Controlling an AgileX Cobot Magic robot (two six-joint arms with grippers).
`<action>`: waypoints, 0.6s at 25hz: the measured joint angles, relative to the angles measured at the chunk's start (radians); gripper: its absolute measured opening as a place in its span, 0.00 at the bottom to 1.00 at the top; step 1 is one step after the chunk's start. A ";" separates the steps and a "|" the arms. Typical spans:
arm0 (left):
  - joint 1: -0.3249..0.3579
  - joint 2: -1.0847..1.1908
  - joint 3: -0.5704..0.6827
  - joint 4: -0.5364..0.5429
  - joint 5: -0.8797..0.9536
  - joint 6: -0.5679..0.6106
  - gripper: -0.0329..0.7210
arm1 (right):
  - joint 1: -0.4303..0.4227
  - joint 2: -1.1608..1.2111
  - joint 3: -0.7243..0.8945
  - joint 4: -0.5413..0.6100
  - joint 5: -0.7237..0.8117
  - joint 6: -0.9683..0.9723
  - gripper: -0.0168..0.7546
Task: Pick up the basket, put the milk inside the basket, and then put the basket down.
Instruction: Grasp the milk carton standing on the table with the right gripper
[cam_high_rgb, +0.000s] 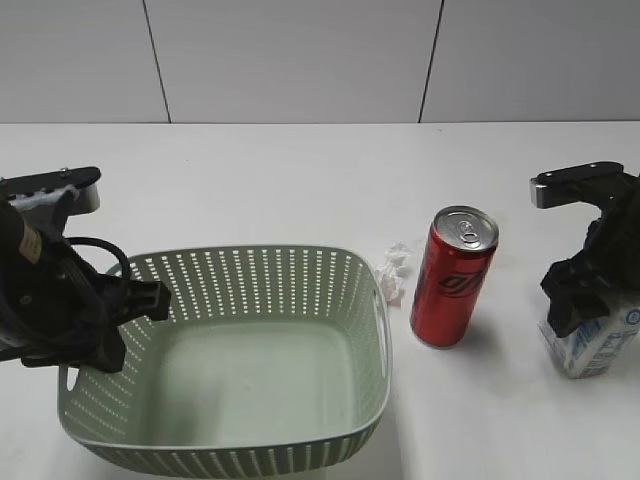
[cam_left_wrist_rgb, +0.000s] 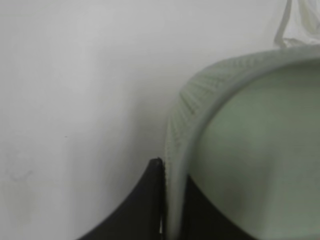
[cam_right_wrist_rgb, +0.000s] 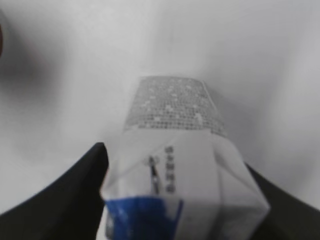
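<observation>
The pale green basket (cam_high_rgb: 250, 285) sits at the front left of the white table. My left gripper (cam_high_rgb: 112, 318) is shut on its left rim, one finger outside and one inside the wall; the left wrist view shows the rim (cam_left_wrist_rgb: 225, 75) pinched between the black fingers (cam_left_wrist_rgb: 172, 172). The white and blue milk carton (cam_high_rgb: 597, 347) stands at the far right, leaning a little. My right gripper (cam_high_rgb: 578, 300) comes down over it and is closing on it; in the right wrist view the fingers (cam_right_wrist_rgb: 175, 159) are on both sides of the carton (cam_right_wrist_rgb: 170, 105).
A tall red soda can (cam_high_rgb: 453, 277) stands between the basket and the milk. A crumpled white scrap (cam_high_rgb: 395, 270) lies by the basket's far right corner. The basket is empty inside.
</observation>
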 joint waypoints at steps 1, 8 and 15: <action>0.000 0.000 0.000 0.000 0.000 0.000 0.05 | 0.000 0.000 0.000 0.001 0.006 0.005 0.65; 0.000 0.000 0.000 0.000 0.000 0.000 0.05 | 0.000 -0.013 -0.003 0.004 0.061 0.010 0.45; 0.000 0.000 0.000 0.000 0.000 0.000 0.05 | 0.000 -0.184 -0.002 0.004 0.126 0.014 0.45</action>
